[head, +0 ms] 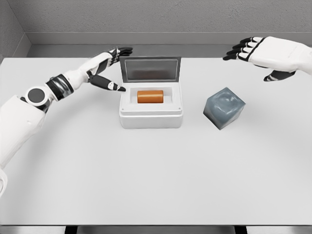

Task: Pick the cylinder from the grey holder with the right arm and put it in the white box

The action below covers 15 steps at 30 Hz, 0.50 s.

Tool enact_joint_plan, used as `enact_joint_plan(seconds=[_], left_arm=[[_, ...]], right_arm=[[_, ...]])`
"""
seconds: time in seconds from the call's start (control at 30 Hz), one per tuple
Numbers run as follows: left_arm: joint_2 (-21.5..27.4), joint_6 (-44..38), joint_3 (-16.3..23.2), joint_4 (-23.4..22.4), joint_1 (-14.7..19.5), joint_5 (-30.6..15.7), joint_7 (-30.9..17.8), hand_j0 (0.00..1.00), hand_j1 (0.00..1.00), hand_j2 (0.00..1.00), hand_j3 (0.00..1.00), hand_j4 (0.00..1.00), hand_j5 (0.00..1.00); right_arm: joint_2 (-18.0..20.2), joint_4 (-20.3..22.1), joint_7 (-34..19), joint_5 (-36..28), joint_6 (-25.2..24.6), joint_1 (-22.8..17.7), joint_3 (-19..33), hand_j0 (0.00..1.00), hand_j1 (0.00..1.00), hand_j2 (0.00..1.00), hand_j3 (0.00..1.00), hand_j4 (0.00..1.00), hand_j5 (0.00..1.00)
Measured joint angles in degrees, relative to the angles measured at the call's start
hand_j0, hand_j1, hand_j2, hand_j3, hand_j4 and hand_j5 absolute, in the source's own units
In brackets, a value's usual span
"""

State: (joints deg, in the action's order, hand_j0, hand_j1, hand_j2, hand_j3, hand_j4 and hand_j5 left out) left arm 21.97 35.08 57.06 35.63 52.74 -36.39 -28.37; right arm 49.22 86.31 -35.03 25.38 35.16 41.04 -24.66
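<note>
Two white arms frame a pale table as an orange cylinder (150,96) lies on its side inside the white box (151,118), whose grey lid (150,68) stands raised behind it. The right hand (261,54) hovers with fingers spread and holding nothing, the cylinder well to its left and lower, the grey holder (224,107) below it and slightly left, sitting tilted on one corner. The left hand (108,68) is also spread and empty, its thumb pointing at the box's rim, just beside the lid's left edge. Judging by the scene, the placement looks complete. Risk now lies mainly with the left hand: a careless sweep to its right could knock the upright lid down or nudge the box. Similarly, a low retreat by the right hand could clip the already skewed holder.
</note>
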Motion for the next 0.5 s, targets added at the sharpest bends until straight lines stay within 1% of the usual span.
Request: enact_joint_plan(seconds=[0.07, 0.13, 0.3, 0.5], left_arm=[[0.86, 0.01, 0.0, 1.82, -0.79, 0.01, -0.2, 1.0, 1.0, 1.0, 1.0, 1.0, 1.0], [1.82, 0.0, -0.04, 3.61, -0.88, -0.06, -0.31, 1.0, 1.0, 1.0, 1.0, 1.0, 1.0], [3.46, 0.0, -0.11, 5.55, -1.23, -0.33, -0.39, 1.0, 1.0, 1.0, 1.0, 1.0, 1.0], [5.98, 0.0, -0.14, 9.26, -2.64, -0.57, -0.38, 1.0, 1.0, 1.0, 1.0, 1.0, 1.0]], right_arm=[[0.07, 0.0, 0.0, 0.0, 0.0, -0.09, -0.08, 1.0, 1.0, 1.0, 1.0, 1.0, 1.0], [0.09, 0.0, 0.0, 0.0, 0.0, -0.09, -0.12, 1.0, 1.0, 1.0, 1.0, 1.0, 1.0], [0.09, 0.0, 0.0, 0.0, 0.0, 0.0, -0.31, 1.0, 1.0, 1.0, 1.0, 1.0, 1.0], [-0.01, 0.05, 0.0, 0.0, 0.0, 0.09, -0.56, 1.0, 1.0, 1.0, 1.0, 1.0, 1.0]])
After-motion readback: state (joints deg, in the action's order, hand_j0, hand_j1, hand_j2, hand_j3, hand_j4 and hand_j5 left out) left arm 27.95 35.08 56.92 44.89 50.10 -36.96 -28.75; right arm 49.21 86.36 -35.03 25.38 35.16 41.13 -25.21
